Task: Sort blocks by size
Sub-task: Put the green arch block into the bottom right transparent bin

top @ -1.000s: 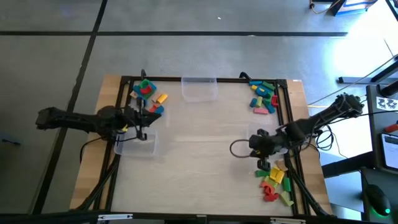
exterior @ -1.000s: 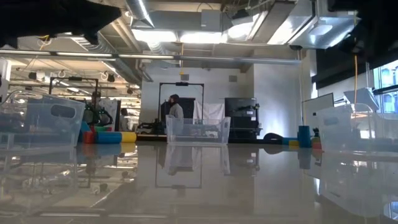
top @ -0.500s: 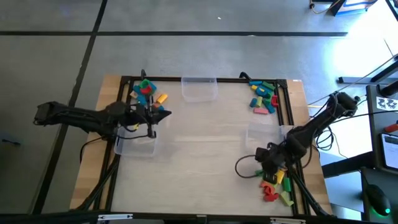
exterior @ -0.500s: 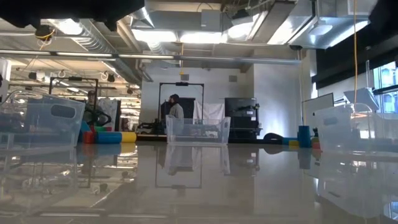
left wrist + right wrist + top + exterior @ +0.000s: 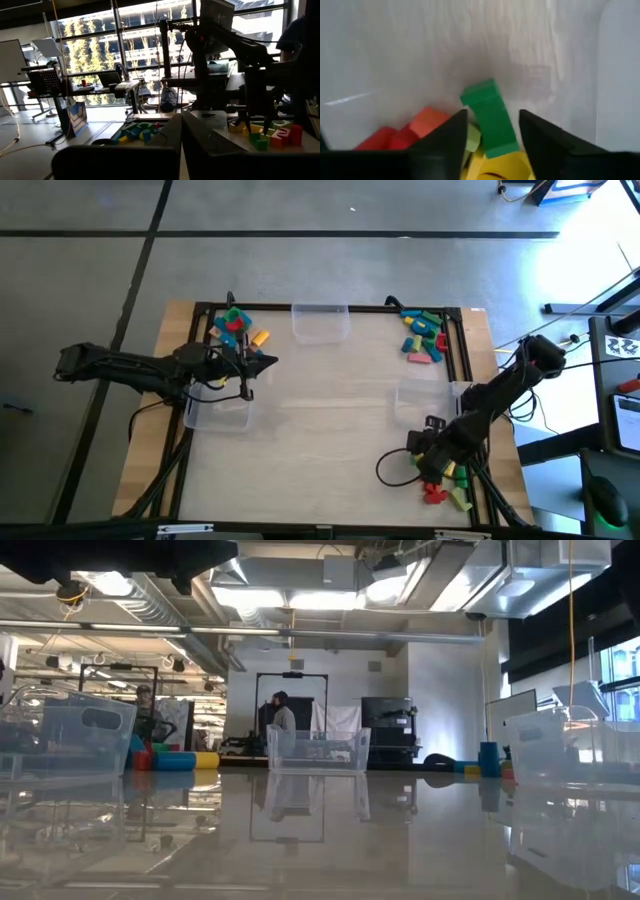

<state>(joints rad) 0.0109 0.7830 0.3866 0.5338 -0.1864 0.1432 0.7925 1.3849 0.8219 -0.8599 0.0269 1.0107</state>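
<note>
High view shows us three heaps of small coloured toy blocks (image 5: 424, 336): at 11, 1 and 5 o'clock. The clear plastic bins (image 5: 320, 322) look empty, so most sorting remains. The right gripper (image 5: 490, 125) straddles a green rectangular block (image 5: 489, 119), fingers apart; the left gripper (image 5: 250, 366) is closed, empty.

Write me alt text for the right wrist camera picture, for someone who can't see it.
The right gripper is open, its two dark fingers on either side of a green block at the edge of a pile of yellow blocks, orange block and red block on the pale table.
</note>
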